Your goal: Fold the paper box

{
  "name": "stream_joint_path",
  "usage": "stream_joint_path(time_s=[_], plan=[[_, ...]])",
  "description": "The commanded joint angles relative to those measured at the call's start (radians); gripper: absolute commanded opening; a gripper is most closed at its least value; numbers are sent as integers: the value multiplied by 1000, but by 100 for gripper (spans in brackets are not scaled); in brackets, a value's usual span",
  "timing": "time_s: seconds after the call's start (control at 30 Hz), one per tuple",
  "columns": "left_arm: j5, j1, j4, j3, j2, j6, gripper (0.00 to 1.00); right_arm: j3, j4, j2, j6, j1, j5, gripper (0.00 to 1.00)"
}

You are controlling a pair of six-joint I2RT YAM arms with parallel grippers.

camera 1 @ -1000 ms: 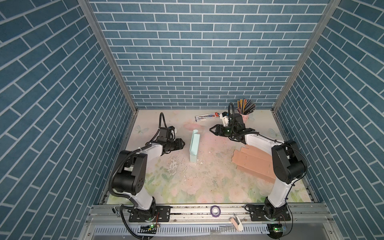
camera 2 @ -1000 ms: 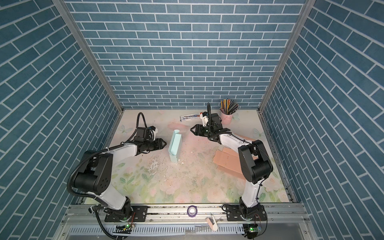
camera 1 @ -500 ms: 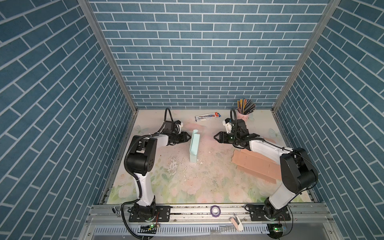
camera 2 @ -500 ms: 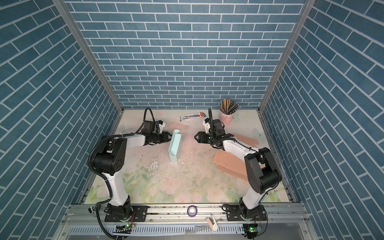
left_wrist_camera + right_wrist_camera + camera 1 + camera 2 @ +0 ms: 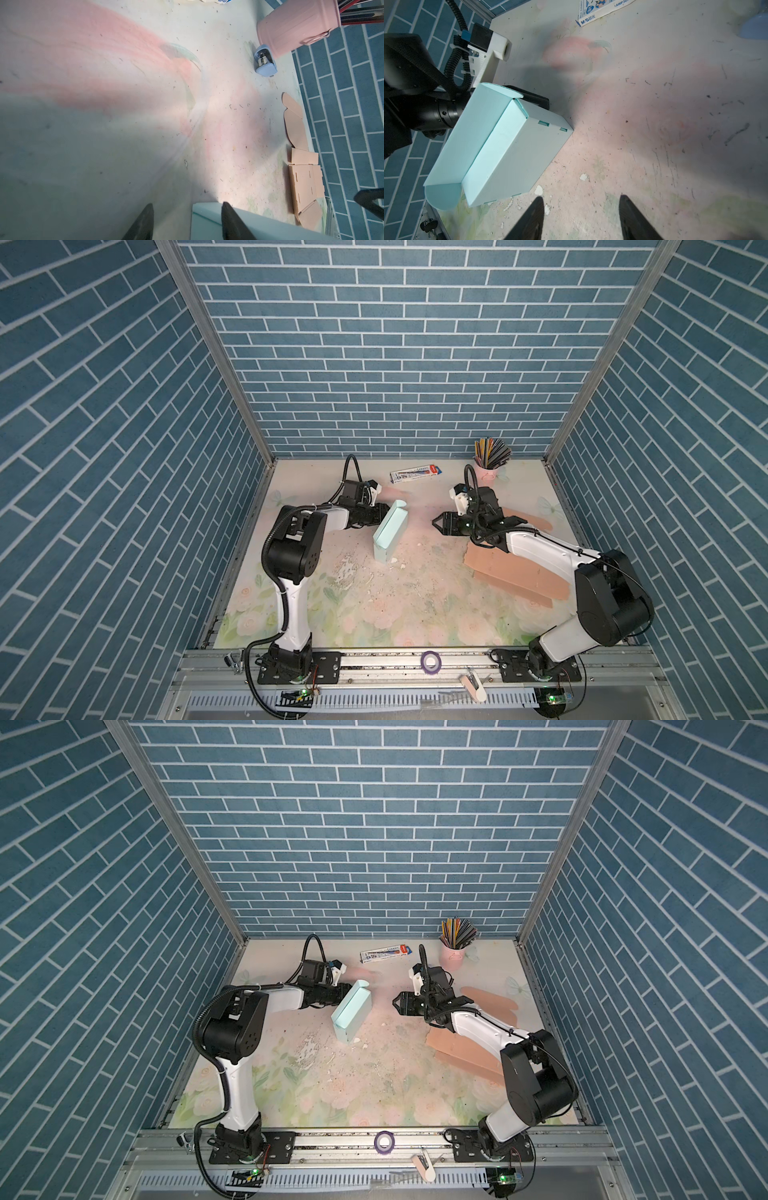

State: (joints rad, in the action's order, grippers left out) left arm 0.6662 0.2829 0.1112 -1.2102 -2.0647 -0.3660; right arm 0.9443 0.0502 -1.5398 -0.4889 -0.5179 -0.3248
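Left tool (image 5: 188, 204) seemingly against teal box (image 5: 388, 531); right tool (image 5: 436, 524) apart.

floral table (image 5: 415, 605) | mint paper box (image 5: 388, 533) | flat cardboard blanks (image 5: 511, 576) | pencil pack (image 5: 415, 473) | pink cup (image 5: 485, 473)

Bare mat (image 5: 415, 526) lies between right claw (image 5: 435, 523) and teal box (image 5: 388, 531) (flat cardboard (image 5: 498, 572) lies under that arm).
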Motion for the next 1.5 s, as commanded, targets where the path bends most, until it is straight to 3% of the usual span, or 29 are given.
stream_joint_path(time_s=[0.0,0.53,0.73,0.9,1.03,1.23,1.47], plan=[[34,25,18,-34,-23,12,53,-26,20,41,32,-1,29,59],[71,71,47,-100,-67,9,54,-74,33,101,64,-1,86,59],[43,49,-8,-156,-84,16,54,-107,-83,108,106,-3,0,59],[10,17,-51,-185,-59,16,54,-77,-121,119,238,-12,-53,60],[-118,1,-160,-190,0,24,57,22,-47,80,334,-13,-111,60],[-344,-3,-372,-139,198,57,64,166,93,3,446,-17,-153,60],[-562,47,-514,59,523,65,66,302,205,-93,522,-17,-125,61]])
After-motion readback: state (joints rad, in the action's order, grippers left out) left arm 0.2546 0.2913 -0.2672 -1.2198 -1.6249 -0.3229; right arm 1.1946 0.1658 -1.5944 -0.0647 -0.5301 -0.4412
